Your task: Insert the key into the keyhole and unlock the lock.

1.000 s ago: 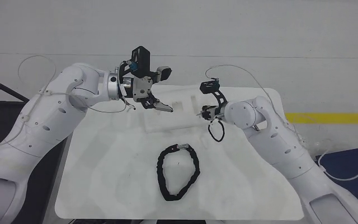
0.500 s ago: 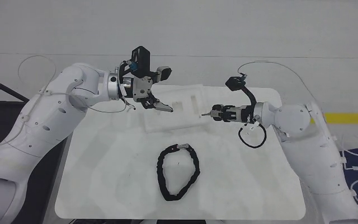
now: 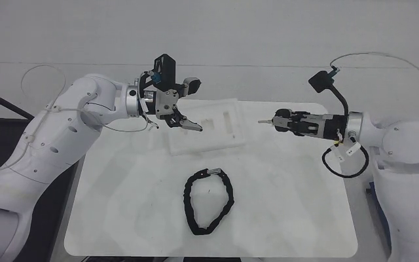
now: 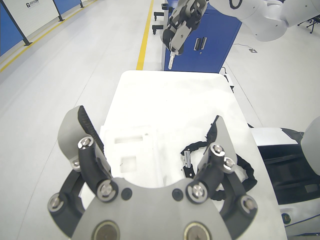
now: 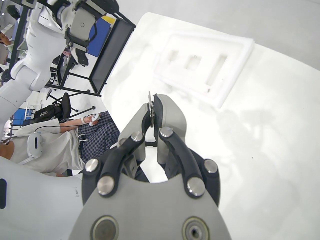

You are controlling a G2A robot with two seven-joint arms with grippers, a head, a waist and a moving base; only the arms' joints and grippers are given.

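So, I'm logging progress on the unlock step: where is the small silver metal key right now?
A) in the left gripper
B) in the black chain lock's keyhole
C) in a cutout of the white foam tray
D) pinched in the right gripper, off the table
D: the small silver metal key juts from the shut right gripper, apart from the black fabric-sleeved chain lock; the left gripper is open and empty.

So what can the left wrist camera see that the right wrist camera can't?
Left wrist view: the black chain lock with its silver end, lying past the open left gripper. Right wrist view: a black metal frame beside the white table. Both: that table, the white foam tray with rectangular cut-outs, and the small silver key pinched in the shut right gripper.
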